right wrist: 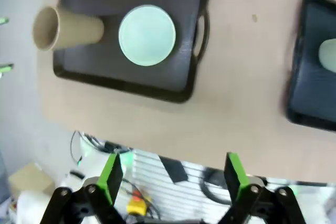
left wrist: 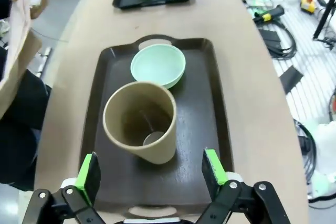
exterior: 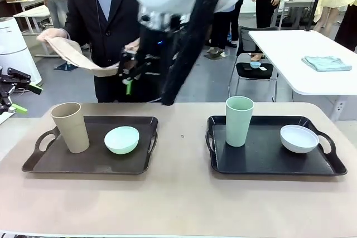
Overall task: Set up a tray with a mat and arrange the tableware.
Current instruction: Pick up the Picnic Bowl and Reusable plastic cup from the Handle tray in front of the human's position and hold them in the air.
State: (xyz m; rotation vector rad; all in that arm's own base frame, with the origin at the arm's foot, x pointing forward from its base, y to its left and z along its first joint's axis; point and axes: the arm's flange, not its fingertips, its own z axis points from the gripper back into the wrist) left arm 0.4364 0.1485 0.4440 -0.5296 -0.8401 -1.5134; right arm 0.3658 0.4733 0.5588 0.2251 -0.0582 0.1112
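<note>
Left gripper [left wrist: 152, 174], jaws spread empty, lines up on tan cup [left wrist: 140, 121], probably to clear tray [left wrist: 210, 108] for person's [exterior: 109, 20] held-up mat [exterior: 78, 57]; right gripper [right wrist: 176, 174], spread, hangs high.

Front view faces twelve o'clock across the bench [exterior: 178, 204]. Both wrist views look down, right seemingly higher; all share the left tray [exterior: 89, 166].

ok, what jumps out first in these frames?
Two dark trays sit side by side on the table: the left tray holds a tan cup and mint green bowl, the right tray a pale green cup and white bowl. Behind them a person holds up a tan mat.
</note>
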